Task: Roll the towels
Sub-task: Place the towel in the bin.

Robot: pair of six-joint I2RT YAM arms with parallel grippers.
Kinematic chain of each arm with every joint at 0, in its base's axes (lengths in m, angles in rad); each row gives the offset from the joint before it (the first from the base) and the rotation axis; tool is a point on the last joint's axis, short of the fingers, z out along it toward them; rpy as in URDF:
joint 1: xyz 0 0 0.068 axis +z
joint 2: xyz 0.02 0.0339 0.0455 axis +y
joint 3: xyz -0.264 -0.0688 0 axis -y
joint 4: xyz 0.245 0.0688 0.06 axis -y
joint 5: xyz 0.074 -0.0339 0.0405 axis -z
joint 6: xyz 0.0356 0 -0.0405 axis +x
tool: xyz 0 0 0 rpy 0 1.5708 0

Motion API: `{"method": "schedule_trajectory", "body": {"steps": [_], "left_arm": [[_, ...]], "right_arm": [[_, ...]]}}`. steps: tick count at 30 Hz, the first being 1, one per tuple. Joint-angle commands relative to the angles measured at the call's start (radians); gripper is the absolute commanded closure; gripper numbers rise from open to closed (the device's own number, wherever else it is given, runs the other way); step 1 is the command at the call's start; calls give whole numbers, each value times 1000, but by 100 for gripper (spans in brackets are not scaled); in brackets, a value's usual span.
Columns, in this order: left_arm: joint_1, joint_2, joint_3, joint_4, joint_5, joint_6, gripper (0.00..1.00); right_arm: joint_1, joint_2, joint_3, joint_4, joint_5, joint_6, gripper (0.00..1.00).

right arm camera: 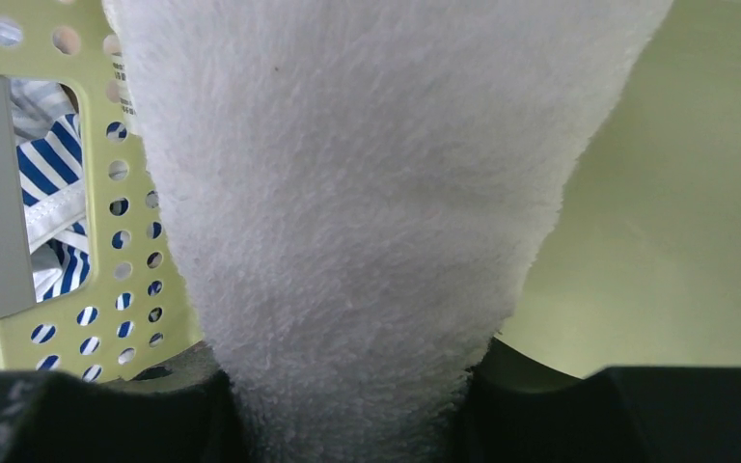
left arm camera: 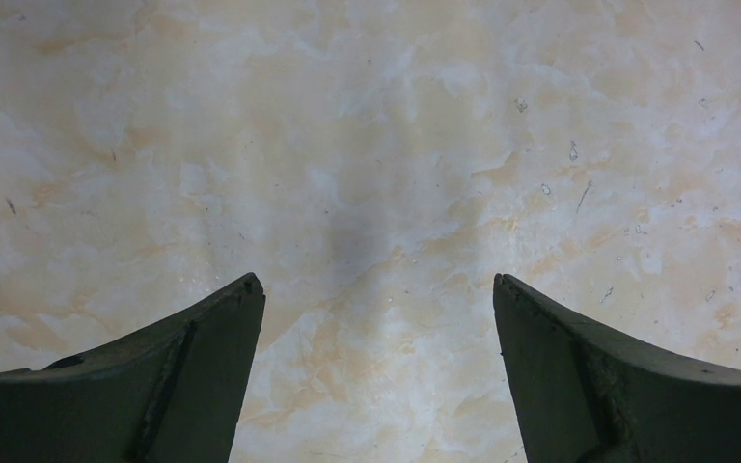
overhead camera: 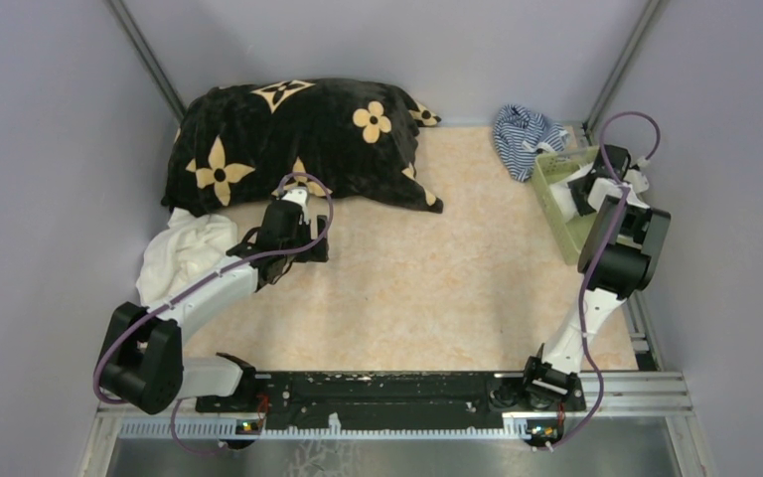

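Note:
A crumpled white towel lies at the table's left edge, beside the black pillow. My left gripper hovers just right of it, open and empty over bare tabletop; in the left wrist view the gripper has only marbled surface between its fingers. My right gripper is at the green basket at the right, shut on a second white towel. In the right wrist view that towel fills the gap of the gripper, inside the basket.
A black pillow with tan flowers lies at the back left. A blue-and-white striped garment lies at the back right, behind the basket, and shows through its perforated wall. Grey walls close in the table on three sides.

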Motion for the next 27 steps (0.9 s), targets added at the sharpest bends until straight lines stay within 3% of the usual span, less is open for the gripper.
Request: {"method": "schedule_trajectory", "body": {"steps": [1, 5, 10, 19, 26, 27], "left_arm": [[4, 4, 1, 15, 10, -3, 7], [3, 2, 1, 14, 7, -2, 7], [3, 9, 4, 13, 10, -3, 7], [2, 19, 6, 9, 10, -3, 7], [4, 29, 8, 8, 7, -3, 7], [3, 30, 9, 9, 7, -3, 7]], "right_arm": [[-3, 9, 76, 30, -15, 17, 64], [-3, 9, 131, -14, -3, 20, 56], [-3, 28, 183, -69, 21, 33, 54], [-3, 9, 131, 122, -77, 8, 40], [-4, 20, 170, 138, -77, 19, 37], [-4, 24, 169, 147, -83, 23, 32]]}}
